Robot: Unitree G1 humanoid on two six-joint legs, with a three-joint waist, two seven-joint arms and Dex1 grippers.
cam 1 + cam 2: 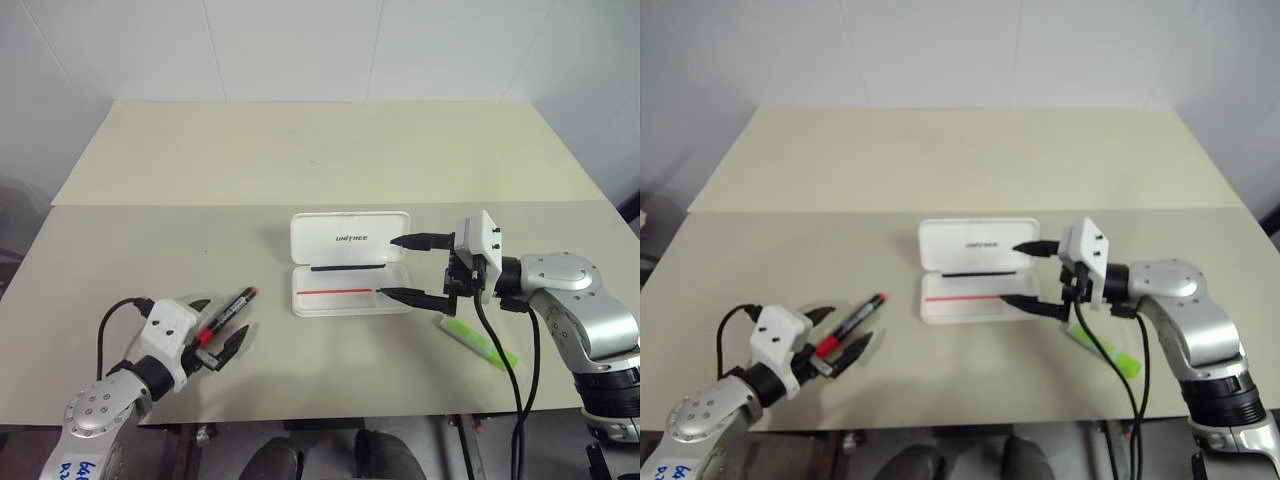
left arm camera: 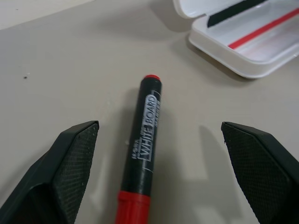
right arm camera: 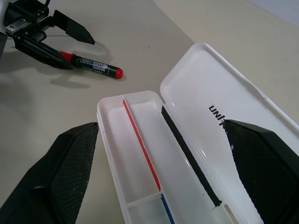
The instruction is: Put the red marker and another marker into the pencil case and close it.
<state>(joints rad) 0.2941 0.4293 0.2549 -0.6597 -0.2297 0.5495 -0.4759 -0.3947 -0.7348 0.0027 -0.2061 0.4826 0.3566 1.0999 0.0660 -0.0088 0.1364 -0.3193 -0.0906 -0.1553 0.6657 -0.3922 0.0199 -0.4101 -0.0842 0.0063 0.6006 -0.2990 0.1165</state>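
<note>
The pencil case (image 1: 320, 232) lies open at the table's middle, white lid tipped back, its tray (image 3: 140, 154) showing a red stripe and a blue one. My right gripper (image 1: 404, 267) is open at the case's right end, one finger over the lid and one by the tray's front corner, holding nothing. The red marker (image 1: 226, 316) lies flat on the table at the front left, red cap toward my left gripper (image 1: 220, 325). That gripper is open, a finger (image 2: 70, 158) on each side of the barrel, apart from it. The lime-green marker (image 1: 478, 342) lies under my right wrist.
The beige table (image 1: 300, 160) is made of two panels with a seam across it, behind the case. A white wall stands behind it. Black cables (image 1: 500, 360) hang from my right wrist over the table's front edge, beside the green marker.
</note>
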